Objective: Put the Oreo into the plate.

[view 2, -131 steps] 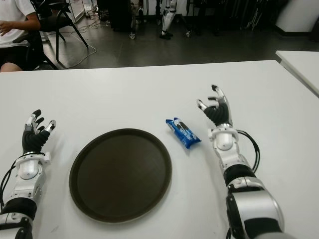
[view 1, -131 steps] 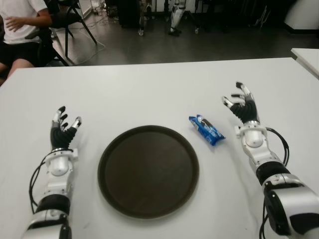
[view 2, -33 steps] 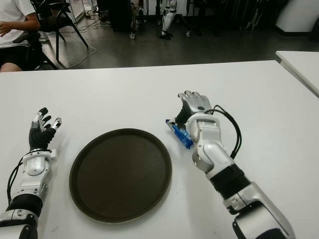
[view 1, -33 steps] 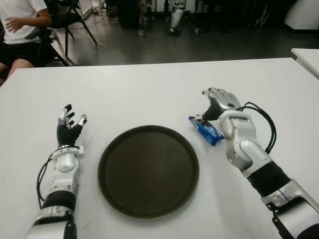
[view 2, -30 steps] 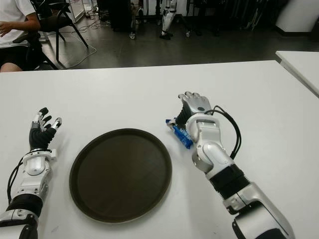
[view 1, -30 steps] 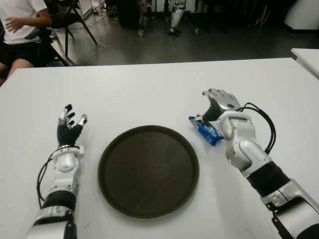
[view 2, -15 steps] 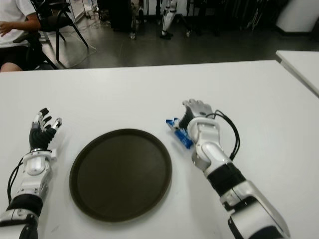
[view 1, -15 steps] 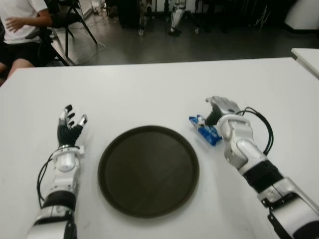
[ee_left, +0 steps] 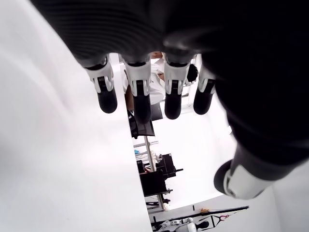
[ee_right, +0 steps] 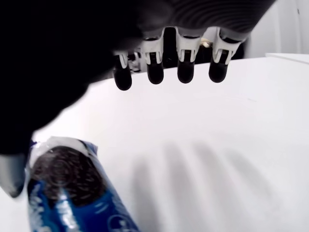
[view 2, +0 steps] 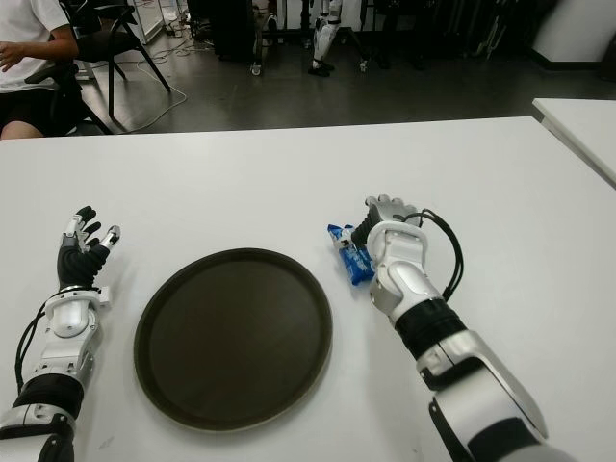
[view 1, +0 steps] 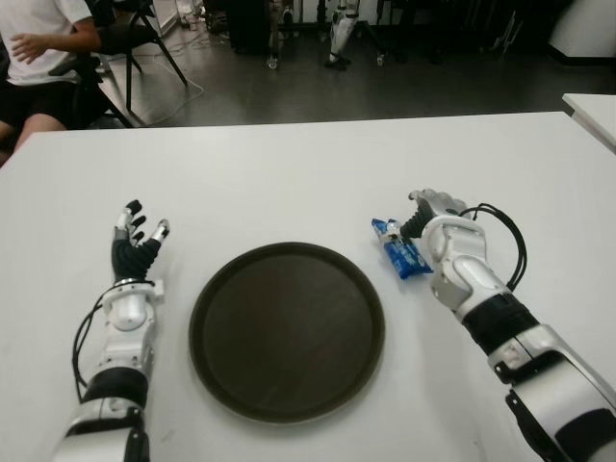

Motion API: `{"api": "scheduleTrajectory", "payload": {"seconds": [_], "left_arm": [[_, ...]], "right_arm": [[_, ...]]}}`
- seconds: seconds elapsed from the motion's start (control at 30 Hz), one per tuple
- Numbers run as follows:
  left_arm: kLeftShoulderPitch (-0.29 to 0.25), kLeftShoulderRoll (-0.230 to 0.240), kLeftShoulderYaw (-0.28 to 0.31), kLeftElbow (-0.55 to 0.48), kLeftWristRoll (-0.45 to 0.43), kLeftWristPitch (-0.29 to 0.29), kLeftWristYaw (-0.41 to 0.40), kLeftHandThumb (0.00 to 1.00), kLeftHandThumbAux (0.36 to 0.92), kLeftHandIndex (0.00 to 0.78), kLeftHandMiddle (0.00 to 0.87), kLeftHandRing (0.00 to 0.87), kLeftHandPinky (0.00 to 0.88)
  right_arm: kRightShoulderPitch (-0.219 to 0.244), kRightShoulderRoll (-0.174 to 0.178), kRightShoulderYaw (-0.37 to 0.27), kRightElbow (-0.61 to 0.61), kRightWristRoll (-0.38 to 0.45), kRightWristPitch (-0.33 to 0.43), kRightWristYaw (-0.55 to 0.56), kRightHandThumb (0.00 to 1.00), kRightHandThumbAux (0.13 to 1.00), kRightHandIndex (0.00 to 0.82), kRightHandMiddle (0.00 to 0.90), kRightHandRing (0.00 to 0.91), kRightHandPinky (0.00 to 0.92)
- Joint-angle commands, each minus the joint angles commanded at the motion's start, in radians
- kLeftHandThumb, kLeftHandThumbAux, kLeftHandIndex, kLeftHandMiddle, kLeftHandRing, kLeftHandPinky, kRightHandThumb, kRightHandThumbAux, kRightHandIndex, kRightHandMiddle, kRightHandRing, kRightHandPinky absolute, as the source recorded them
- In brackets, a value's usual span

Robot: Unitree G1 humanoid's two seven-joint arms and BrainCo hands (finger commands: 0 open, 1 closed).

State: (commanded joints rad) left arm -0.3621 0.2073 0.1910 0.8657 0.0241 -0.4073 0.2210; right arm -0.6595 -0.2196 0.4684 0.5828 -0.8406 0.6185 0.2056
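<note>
The blue Oreo pack lies flat on the white tabletop, just off the right rim of the round dark plate, with a thin strip of bare tabletop between pack and rim. Its long side runs away from the robot, slightly slanted.

The right hand sits just beside the pack's far right end, palm turned down. In the right wrist view its four fingers hang extended above the bare tabletop, spread and closed on nothing, while the thumb tip shows right by the pack's end; whether it touches the wrapper cannot be told.

Beyond and to the right of that hand the tabletop is bare out to its far edge, and a second white table's corner stands off to the right.

The left hand shows well to the left of the plate, fingers straight and spread, holding nothing.

Past the far edge, at the upper left, a person sits on a chair.
</note>
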Motion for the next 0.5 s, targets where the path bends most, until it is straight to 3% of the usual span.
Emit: {"api": "scheduleTrajectory", "payload": {"seconds": [0.5], "left_arm": [[-0.005,0.001,0.005,0.019,-0.004,-0.004,0.0,0.27,0.665,0.057,0.098,0.074,0.046]], "right_arm": [[-0.018,-0.012,0.026,0.047,-0.003,-0.017,0.009,0.0,0.521,0.209,0.056,0.0,0.0]]}}
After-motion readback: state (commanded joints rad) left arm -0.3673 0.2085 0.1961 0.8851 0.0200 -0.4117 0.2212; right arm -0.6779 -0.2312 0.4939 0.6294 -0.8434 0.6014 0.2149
